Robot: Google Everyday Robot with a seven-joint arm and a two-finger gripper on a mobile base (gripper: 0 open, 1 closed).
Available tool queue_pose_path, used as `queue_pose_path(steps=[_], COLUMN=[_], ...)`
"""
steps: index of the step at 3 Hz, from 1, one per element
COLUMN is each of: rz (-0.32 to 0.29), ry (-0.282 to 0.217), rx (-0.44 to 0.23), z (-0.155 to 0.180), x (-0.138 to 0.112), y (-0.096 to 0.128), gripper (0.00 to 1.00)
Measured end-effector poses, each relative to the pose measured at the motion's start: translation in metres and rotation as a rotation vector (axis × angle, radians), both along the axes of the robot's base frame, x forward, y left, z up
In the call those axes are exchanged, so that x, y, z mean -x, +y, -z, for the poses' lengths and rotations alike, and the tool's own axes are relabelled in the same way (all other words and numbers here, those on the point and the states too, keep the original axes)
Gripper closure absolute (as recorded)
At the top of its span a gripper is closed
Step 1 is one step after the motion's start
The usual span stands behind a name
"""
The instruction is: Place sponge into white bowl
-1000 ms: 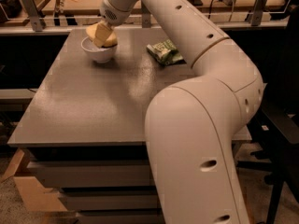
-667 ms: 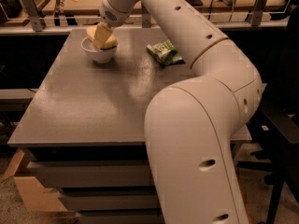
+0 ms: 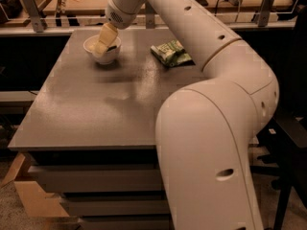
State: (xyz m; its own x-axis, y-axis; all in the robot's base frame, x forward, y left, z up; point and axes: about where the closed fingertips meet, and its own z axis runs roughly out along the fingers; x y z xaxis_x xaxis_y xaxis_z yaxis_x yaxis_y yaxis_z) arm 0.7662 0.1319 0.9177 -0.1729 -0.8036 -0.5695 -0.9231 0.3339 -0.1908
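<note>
Sponge (image 3: pixel 100 46) in white bowl (image 3: pixel 106 57); end effector (image 3: pixel 109 31) directly above.

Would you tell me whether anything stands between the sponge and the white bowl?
Nothing visible does. The gripper hangs right over the bowl, and the sponge dips inside its rim. The snack bag lies well apart, out of the way.

Foam sponge (image 3: pixel 102 45) in glossy white bowl (image 3: pixel 108 58); matt table (image 3: pixel 96 109).
</note>
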Motion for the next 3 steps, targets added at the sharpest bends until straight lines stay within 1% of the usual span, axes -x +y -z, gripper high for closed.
queue_pose_path(steps=[1,2,3], rz=[0.047,0.11,0.126], ry=[0.015,0.03,0.034], rx=[-0.021,-0.062,-0.06], z=[0.004,0.01,0.015], x=[0.006,0.012,0.011], y=[-0.031,-0.072,-0.084], gripper=[0.0,0.0,0.0])
